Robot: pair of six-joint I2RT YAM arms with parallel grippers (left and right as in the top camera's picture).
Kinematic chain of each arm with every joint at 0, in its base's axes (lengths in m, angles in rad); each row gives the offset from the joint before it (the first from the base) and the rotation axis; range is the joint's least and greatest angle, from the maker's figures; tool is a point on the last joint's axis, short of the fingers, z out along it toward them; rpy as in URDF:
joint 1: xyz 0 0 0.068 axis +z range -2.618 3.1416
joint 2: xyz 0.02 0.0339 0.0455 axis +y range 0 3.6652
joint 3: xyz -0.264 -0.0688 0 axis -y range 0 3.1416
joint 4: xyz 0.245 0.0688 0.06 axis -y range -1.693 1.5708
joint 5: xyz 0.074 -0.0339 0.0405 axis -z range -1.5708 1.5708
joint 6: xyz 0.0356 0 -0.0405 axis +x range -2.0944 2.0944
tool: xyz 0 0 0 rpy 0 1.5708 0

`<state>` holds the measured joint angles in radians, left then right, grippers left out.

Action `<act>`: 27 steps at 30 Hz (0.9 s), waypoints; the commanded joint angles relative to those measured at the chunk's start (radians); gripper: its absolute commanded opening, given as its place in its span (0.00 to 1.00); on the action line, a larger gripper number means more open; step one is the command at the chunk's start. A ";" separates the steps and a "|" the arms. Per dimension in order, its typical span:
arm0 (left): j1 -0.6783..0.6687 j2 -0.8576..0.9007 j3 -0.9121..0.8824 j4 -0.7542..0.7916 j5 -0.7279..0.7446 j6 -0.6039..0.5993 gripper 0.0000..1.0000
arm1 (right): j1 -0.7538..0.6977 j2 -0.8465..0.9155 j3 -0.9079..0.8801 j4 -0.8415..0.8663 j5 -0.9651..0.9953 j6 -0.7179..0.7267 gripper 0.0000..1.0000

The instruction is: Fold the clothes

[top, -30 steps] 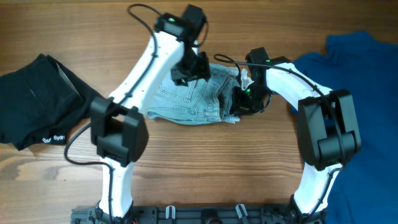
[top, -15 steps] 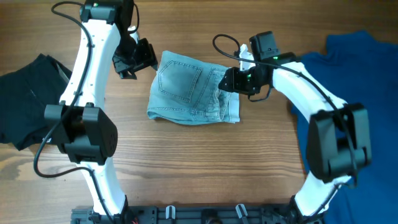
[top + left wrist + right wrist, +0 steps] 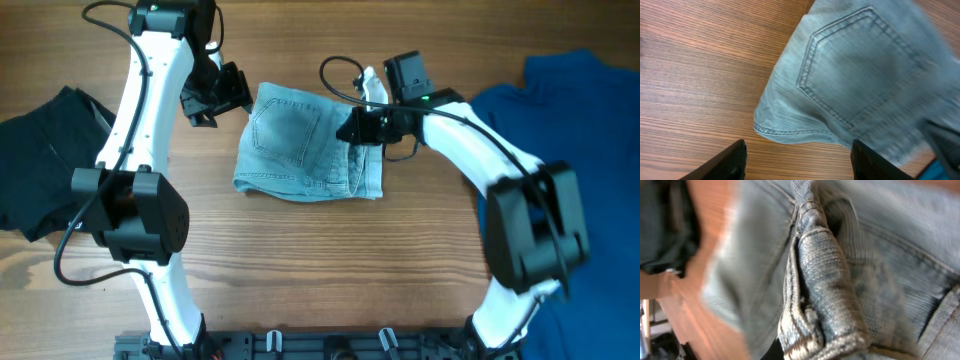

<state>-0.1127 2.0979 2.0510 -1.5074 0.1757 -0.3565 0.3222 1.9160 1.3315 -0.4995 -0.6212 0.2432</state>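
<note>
The pale blue denim jeans (image 3: 305, 140) lie folded into a compact rectangle at the table's middle, a stitched back pocket facing up. My left gripper (image 3: 215, 95) is open and empty, just off the jeans' upper left corner. In the left wrist view its fingers (image 3: 797, 162) frame bare wood below the jeans' pocket (image 3: 860, 75). My right gripper (image 3: 360, 128) is raised over the jeans' right edge. In the right wrist view a thick seamed fold of denim (image 3: 825, 280) fills the frame and runs into the jaws (image 3: 810, 347), which look shut on it.
A black garment with small white lettering (image 3: 50, 160) lies at the table's left edge. A dark-blue garment (image 3: 585, 130) covers the right side. Wooden tabletop (image 3: 320, 260) shows in front of the jeans. Cables loop above the right wrist.
My left arm swung off the jeans to their upper left and then held still. My right gripper rose and moved left over the jeans' right edge, nudging the fold slightly left.
</note>
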 commanded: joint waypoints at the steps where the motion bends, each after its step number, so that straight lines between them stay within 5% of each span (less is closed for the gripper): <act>1: 0.000 -0.023 0.019 -0.001 -0.040 0.013 0.67 | 0.010 -0.217 0.051 -0.033 0.110 -0.031 0.07; 8: 0.000 -0.023 0.019 0.006 -0.040 0.013 0.69 | 0.006 -0.108 0.050 -0.173 0.369 -0.033 0.15; 9: 0.000 -0.023 0.019 0.006 -0.040 0.013 0.70 | 0.000 -0.060 0.050 -0.213 0.424 -0.031 0.35; 10: 0.000 -0.023 0.019 0.005 -0.040 0.013 0.70 | -0.010 -0.021 0.050 -0.258 0.502 -0.019 0.39; 17: 0.000 -0.023 0.019 0.011 -0.040 0.013 0.77 | -0.096 -0.031 0.050 -0.366 0.600 -0.013 0.41; 20: 0.000 -0.023 0.019 0.011 -0.040 0.013 0.77 | -0.092 -0.027 0.042 -0.351 0.310 -0.110 0.78; 21: 0.000 -0.023 0.019 0.011 -0.040 0.013 0.77 | -0.089 -0.023 0.029 -0.325 0.307 -0.086 0.81; 23: -0.001 -0.023 0.019 0.010 -0.040 0.013 0.77 | -0.090 -0.007 -0.037 -0.209 0.320 0.056 0.80; 27: -0.001 -0.023 0.019 0.010 -0.040 0.013 0.77 | -0.090 0.037 -0.085 -0.092 0.187 0.096 0.59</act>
<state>-0.1127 2.0979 2.0510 -1.4998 0.1459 -0.3561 0.2298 1.9175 1.2648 -0.6334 -0.3058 0.2920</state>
